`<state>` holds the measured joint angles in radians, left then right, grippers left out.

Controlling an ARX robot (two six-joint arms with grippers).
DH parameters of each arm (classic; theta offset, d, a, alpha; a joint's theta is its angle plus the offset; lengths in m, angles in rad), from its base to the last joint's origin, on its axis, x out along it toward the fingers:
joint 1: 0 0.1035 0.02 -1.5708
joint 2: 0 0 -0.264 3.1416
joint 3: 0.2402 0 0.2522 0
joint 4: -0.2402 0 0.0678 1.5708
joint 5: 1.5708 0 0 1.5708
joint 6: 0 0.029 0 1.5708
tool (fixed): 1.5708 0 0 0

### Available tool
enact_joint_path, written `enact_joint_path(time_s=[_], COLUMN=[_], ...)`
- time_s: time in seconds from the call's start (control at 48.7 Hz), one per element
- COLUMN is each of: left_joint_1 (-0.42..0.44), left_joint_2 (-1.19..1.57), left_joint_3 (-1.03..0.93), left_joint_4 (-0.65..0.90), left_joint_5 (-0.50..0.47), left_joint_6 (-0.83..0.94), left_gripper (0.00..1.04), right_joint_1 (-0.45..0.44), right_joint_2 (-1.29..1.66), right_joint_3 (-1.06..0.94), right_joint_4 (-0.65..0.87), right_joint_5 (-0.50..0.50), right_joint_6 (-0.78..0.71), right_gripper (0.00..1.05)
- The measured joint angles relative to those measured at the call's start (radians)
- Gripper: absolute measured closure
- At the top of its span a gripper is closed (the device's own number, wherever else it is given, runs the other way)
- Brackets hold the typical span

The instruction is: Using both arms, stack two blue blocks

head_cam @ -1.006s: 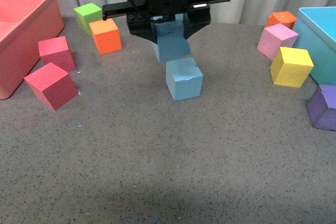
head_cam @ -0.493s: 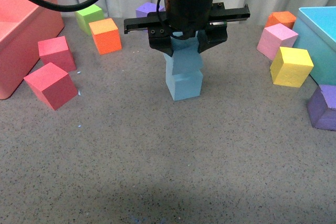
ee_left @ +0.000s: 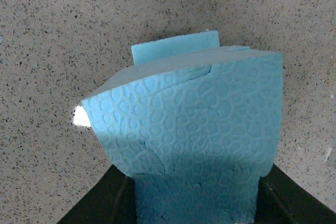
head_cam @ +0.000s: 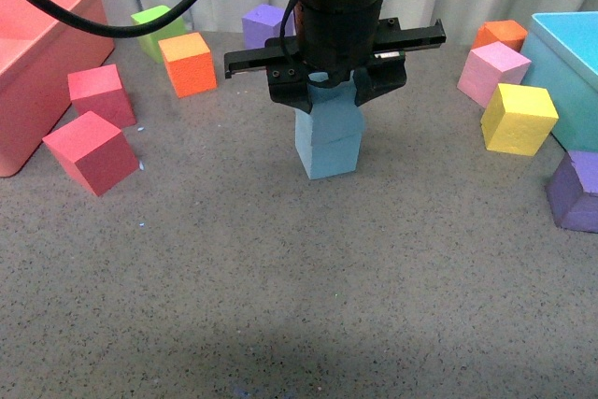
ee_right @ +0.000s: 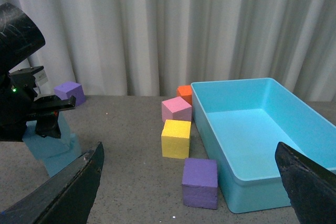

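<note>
My left gripper (head_cam: 333, 92) is shut on a sky-blue block (head_cam: 334, 117), which rests on top of the second blue block (head_cam: 329, 154) on the table's middle. In the left wrist view the held block (ee_left: 199, 129) fills the frame and a strip of the lower block (ee_left: 176, 48) shows past it. In the right wrist view the two stacked blocks (ee_right: 52, 148) and the left arm stand at the left. My right gripper (ee_right: 191, 182) is open and empty, held above the table and out of the front view.
A pink bin (head_cam: 37, 63) stands far left with two red cubes (head_cam: 93, 147) beside it. Green (head_cam: 154, 27), orange (head_cam: 190, 63) and purple (head_cam: 268, 23) cubes lie behind. At right are a turquoise bin (head_cam: 570, 72) and pink, yellow (head_cam: 519, 119), orange and purple (head_cam: 577, 192) cubes.
My left gripper has moved right and down with the blue block, from hovering behind the lower block to setting it on top of it.
</note>
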<state>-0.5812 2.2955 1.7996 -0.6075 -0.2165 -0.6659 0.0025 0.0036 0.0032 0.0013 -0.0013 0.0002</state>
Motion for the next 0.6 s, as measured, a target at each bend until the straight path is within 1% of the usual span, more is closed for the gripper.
enact_joint_path(time_s=[0.349, 0.411, 0.596], left_joint_1=[-0.002, -0.002, -0.002], left_joint_2=[0.0, -0.003, -0.008], left_joint_3=[-0.024, -0.029, -0.032], left_joint_4=[0.016, 0.046, 0.055], left_joint_5=[-0.018, -0.016, -0.015], left_joint_6=[-0.008, -0.028, -0.037], left_gripper=[0.65, 0.65, 0.65], right_joint_1=[0.0, 0.0, 0.0], right_joint_2=[0.0, 0.0, 0.0], right_joint_3=[0.0, 0.0, 0.0], right_joint_4=[0.0, 0.0, 0.0], right_joint_5=[0.0, 0.0, 0.0], right_joint_6=[0.0, 0.0, 0.0], right_gripper=[0.1, 0.1, 0.1])
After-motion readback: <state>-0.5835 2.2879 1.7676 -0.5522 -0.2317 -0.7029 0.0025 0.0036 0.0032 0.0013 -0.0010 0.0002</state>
